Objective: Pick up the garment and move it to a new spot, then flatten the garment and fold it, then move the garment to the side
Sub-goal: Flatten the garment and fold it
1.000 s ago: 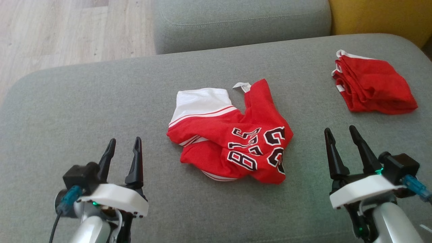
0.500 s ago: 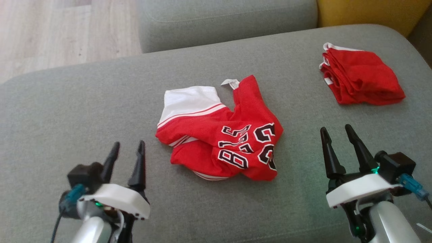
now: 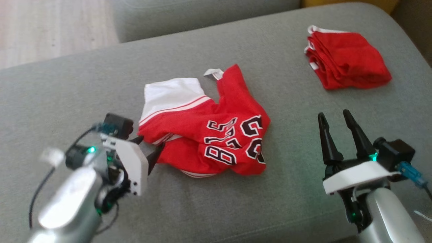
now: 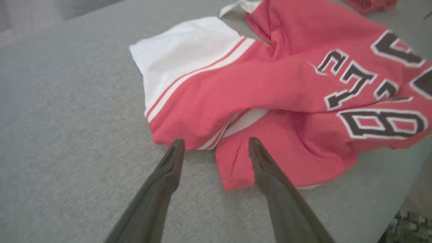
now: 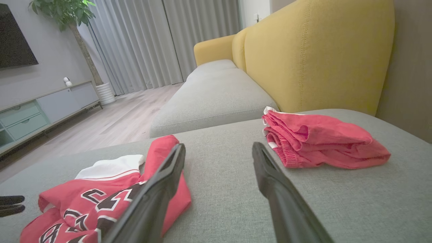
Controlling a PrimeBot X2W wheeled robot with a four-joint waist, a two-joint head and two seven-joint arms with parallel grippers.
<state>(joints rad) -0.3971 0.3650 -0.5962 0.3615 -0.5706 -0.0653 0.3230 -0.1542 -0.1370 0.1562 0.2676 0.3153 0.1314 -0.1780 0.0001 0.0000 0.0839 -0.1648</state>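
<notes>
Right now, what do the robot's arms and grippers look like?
The left gripper and right gripper match: two long tapered black fingers, white housing, green light, black box with a teal plug. Silver forearms; a black cable loops off the left.

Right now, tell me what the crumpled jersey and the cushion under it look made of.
Crumpled jersey: soft matte knit, likely cotton or polyester; it creases and slumps limply.
Cushion: grey woven upholstery fabric, matte; a fine weave grain shows close up.
</notes>
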